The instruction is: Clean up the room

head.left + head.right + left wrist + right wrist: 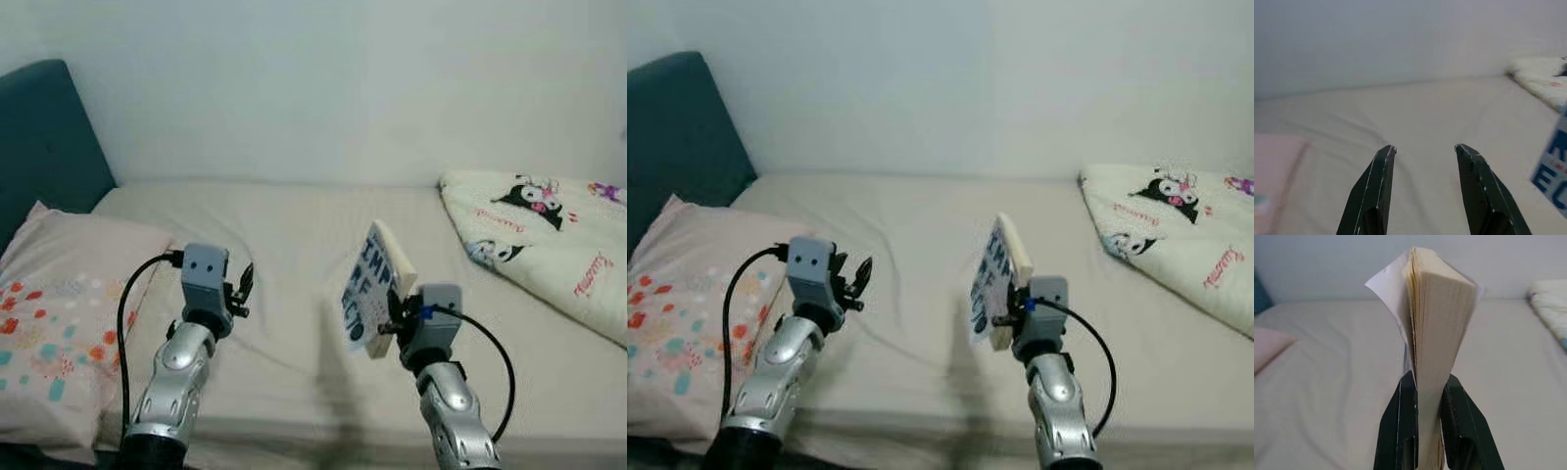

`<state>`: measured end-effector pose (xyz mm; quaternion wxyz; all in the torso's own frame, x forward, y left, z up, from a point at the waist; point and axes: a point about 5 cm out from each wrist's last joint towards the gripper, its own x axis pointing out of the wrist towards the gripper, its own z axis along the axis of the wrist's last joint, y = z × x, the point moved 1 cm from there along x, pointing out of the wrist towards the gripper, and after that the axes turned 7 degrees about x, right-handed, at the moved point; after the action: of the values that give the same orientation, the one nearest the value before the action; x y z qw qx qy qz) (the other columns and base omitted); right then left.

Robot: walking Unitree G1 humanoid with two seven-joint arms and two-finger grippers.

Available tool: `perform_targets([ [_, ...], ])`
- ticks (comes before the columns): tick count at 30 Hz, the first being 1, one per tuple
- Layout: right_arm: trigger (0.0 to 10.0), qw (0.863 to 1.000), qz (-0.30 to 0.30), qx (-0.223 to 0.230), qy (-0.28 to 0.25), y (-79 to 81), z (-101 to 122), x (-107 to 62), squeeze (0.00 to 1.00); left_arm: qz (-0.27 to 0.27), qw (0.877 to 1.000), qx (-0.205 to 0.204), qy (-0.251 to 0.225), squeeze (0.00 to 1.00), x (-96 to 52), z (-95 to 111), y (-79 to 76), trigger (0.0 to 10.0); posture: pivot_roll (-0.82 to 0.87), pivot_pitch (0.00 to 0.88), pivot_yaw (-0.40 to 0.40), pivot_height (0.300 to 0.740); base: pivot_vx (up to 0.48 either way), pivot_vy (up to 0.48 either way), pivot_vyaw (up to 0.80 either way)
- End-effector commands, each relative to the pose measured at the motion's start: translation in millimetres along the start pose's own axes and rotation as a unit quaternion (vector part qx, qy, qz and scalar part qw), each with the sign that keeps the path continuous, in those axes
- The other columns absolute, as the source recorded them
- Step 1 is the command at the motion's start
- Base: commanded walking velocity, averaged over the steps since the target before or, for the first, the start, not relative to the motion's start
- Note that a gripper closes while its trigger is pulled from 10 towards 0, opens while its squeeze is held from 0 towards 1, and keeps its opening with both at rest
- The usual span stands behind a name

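A paperback book (374, 287) with a white cover and big blue letters is held upright above the bed. My right gripper (390, 326) is shut on its lower edge. In the right wrist view the book's cream page block (1437, 323) stands clamped between the two black fingers (1400, 431). My left gripper (241, 290) hovers over the beige sheet (284, 255) beside the pillow, open and with nothing in it. In the left wrist view its fingertips (1385, 152) stand apart, and a corner of the book (1553, 171) shows at the edge.
A pink pillow (59, 313) with coloured dots lies at the left against a teal headboard (39, 137). A folded cream blanket (549, 245) with cartoon prints lies on the bed's right side. A pale wall (323, 88) runs behind the bed.
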<state>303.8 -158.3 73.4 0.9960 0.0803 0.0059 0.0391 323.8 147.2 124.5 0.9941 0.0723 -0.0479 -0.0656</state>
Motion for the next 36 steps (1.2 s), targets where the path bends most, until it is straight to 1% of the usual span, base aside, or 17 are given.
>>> perform_targets([
  [1,10.0,1.0,0.008,0.003,-0.015,4.0,6,3.2,0.0,-0.002,1.0,0.004,0.006,0.0,-1.4,-2,1.0,10.0,0.03,0.0,-0.003,0.74,0.0,0.33,0.0],
  [7,10.0,1.0,0.006,0.006,-0.015,4.8,5,3.3,0.0,-0.003,1.0,0.006,0.006,0.0,-1.2,-2,1.8,10.0,0.04,0.0,0.0,0.74,0.0,0.331,0.0],
  [12,10.0,1.0,0.004,0.009,-0.016,5.1,5,3.7,0.0,-0.011,1.0,0.016,0.005,0.0,0.0,1,-0.5,10.0,0.04,0.0,0.007,0.74,0.0,0.0,0.0],
  [17,10.0,1.0,0.002,0.011,-0.018,4.8,4,3.5,0.0,-0.014,1.0,0.016,0.004,0.0,0.5,2,-3.0,10.0,0.04,0.0,0.011,0.74,0.0,0.0,0.0],
  [20,10.0,1.0,0.0,0.013,-0.02,4.5,5,3.6,0.0,-0.02,1.0,0.018,0.003,0.0,0.8,3,-6.3,10.0,0.04,0.0,0.013,0.74,0.0,-0.426,0.0],
  [21,10.0,1.0,0.0,0.013,-0.02,4.3,5,3.5,0.0,-0.021,1.0,0.002,0.003,0.0,0.8,3,-7.8,10.0,0.04,0.0,0.013,0.74,0.0,0.0,0.0],
  [24,10.0,1.0,-0.001,0.015,-0.022,3.6,5,3.6,0.0,-0.025,1.0,0.007,0.012,0.0,2.2,2,-11.0,10.0,0.04,0.0,0.01,0.74,0.0,0.0,0.0],
  [30,10.0,1.0,-0.001,0.015,-0.022,3.0,6,4.6,0.0,-0.015,1.0,0.012,0.019,0.0,3.3,0,-10.1,10.0,0.04,0.0,0.009,0.74,0.0,0.0,0.0],
  [31,10.0,1.0,0.003,0.007,-0.021,3.4,6,6.1,0.0,-0.011,1.0,0.013,0.022,0.0,3.6,-1,-9.2,10.0,0.05,0.0,0.004,0.74,0.0,0.0,0.0],
  [32,10.0,1.0,0.006,-0.001,-0.019,3.8,7,7.9,0.0,-0.005,1.0,0.014,0.025,0.0,3.9,-2,-8.2,10.0,0.05,0.0,0.002,0.74,0.0,0.0,0.8],
  [36,10.0,1.0,0.012,-0.01,-0.017,5.1,8,10.5,0.0,0.001,0.999,0.011,0.03,0.0,3.9,-4,-6.8,10.0,0.04,0.0,-0.001,0.74,0.0,0.0,0.8],
])
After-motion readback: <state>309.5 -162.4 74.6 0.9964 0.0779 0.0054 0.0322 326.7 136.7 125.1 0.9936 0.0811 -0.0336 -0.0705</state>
